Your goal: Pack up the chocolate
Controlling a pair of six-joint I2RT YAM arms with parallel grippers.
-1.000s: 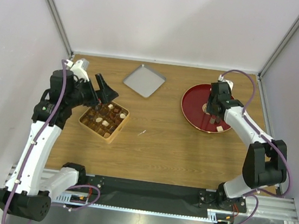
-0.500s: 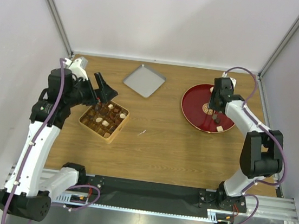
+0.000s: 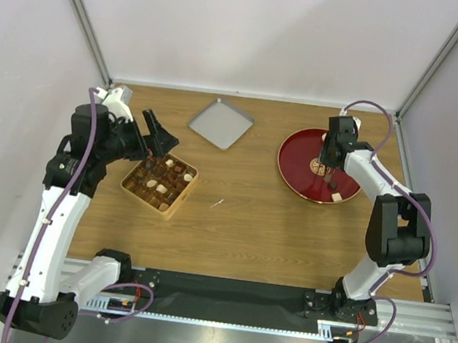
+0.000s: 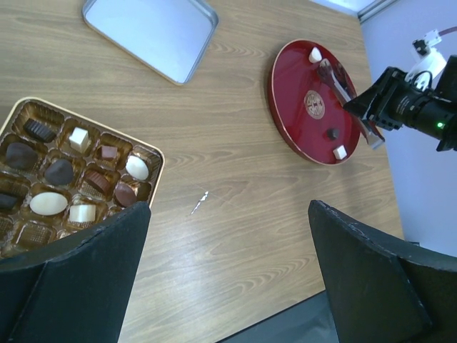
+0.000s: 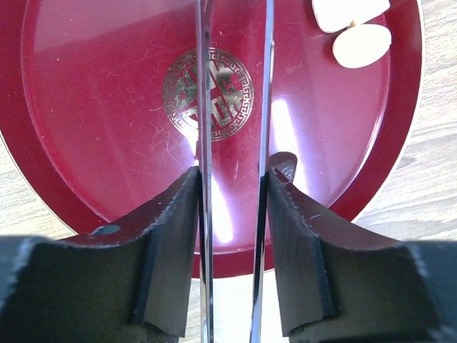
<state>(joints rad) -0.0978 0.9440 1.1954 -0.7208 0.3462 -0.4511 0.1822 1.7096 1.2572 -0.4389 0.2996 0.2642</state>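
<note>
Several chocolates (image 3: pixel 159 181) fill the compartments of the square tan box (image 3: pixel 182 198), also seen in the left wrist view (image 4: pixel 161 163). A white sweet (image 4: pixel 315 54), a dark one (image 4: pixel 333 133) and a white cube (image 4: pixel 340 151) lie on the red plate (image 3: pixel 301 159). My right gripper (image 3: pixel 333 149) is over the plate, shut on the metal tongs (image 5: pixel 203 107), whose blades stand apart and empty. Two white pieces (image 5: pixel 360 44) lie near the plate's rim, right of the blades. My left gripper (image 3: pixel 156 136) hovers open and empty above the box's far corner.
A grey metal tray (image 3: pixel 221 123) lies at the back centre. A small silver scrap (image 3: pixel 218 203) lies on the wood right of the box. The right arm (image 4: pixel 410 107) reaches over the plate (image 4: pixel 300 78). Walls enclose the table on three sides.
My right gripper has shifted a little toward the far side of the plate with the tongs. My left gripper has drifted slightly up and left, still open.
</note>
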